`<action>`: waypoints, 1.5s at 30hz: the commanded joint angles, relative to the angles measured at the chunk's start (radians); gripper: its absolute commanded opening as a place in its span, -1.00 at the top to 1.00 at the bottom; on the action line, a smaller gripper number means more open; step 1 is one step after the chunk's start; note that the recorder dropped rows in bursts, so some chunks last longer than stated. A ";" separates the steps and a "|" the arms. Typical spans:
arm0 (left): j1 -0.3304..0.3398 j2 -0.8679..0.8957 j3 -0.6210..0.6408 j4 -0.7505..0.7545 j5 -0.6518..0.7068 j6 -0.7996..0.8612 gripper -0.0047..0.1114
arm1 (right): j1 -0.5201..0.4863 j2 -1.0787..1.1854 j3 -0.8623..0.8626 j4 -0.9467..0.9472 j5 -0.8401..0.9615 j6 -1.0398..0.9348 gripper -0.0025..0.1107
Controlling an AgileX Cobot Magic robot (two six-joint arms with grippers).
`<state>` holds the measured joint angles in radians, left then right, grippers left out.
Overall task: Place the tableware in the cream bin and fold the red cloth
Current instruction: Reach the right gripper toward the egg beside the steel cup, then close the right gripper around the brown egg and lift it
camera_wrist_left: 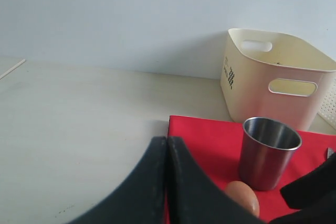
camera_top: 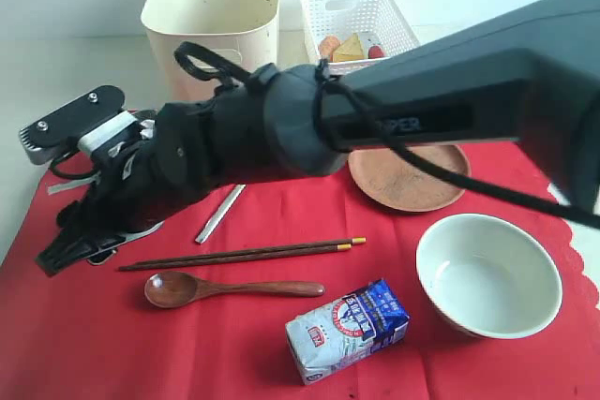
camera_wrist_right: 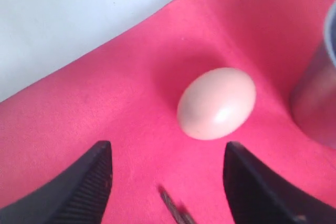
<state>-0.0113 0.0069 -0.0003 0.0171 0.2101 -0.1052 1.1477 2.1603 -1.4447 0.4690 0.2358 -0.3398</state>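
My left gripper (camera_wrist_left: 167, 145) is shut on nothing, over the left edge of the red cloth (camera_top: 112, 344). Ahead of it stand the steel cup (camera_wrist_left: 268, 153) and, beyond that, the cream bin (camera_top: 211, 7). My right gripper (camera_wrist_right: 168, 148) is open just short of an egg (camera_wrist_right: 216, 103), with the cup beside it. The right arm (camera_top: 422, 100) crosses the exterior view and hides cup and egg. On the cloth lie the knife (camera_top: 218, 214), chopsticks (camera_top: 244, 253), wooden spoon (camera_top: 234, 288), half-covered brown plate (camera_top: 408, 189) and white bowl (camera_top: 488, 274).
A blue-white milk carton (camera_top: 347, 330) lies on the cloth near the front. The white lattice basket (camera_top: 361, 11) with food in it stands right of the bin. Bare pale table (camera_wrist_left: 79, 119) lies left of the cloth.
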 commanded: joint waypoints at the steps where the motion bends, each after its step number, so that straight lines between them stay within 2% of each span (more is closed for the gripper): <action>1: 0.001 -0.007 0.000 -0.006 -0.003 0.001 0.88 | 0.004 0.064 -0.082 -0.009 0.008 0.015 -0.16; 6: 0.001 -0.007 0.000 -0.006 -0.003 0.001 0.88 | 0.004 0.120 -0.146 -0.045 0.009 0.027 -0.39; 10: 0.001 -0.007 0.000 -0.006 -0.003 0.001 0.88 | 0.001 0.145 -0.174 -0.076 0.007 0.028 -0.48; 23: 0.001 -0.007 0.000 -0.006 -0.003 0.001 0.88 | -0.022 0.237 -0.285 -0.218 0.061 0.106 -0.46; 26: 0.001 -0.007 0.000 -0.006 -0.003 0.001 0.88 | -0.026 0.244 -0.288 -0.221 0.071 0.104 -0.30; 35: 0.001 -0.007 0.000 -0.006 -0.003 0.001 0.88 | -0.026 0.232 -0.288 -0.219 0.110 0.106 0.56; 41: 0.001 -0.007 0.000 -0.006 -0.003 0.001 0.88 | -0.026 0.163 -0.288 -0.219 0.193 0.108 0.94; 45: 0.001 -0.007 0.000 -0.006 -0.003 0.001 0.88 | -0.026 0.101 -0.288 -0.223 0.265 0.078 0.96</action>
<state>-0.0113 0.0069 -0.0003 0.0171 0.2101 -0.1052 1.1287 2.3172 -1.7260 0.2519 0.4560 -0.2381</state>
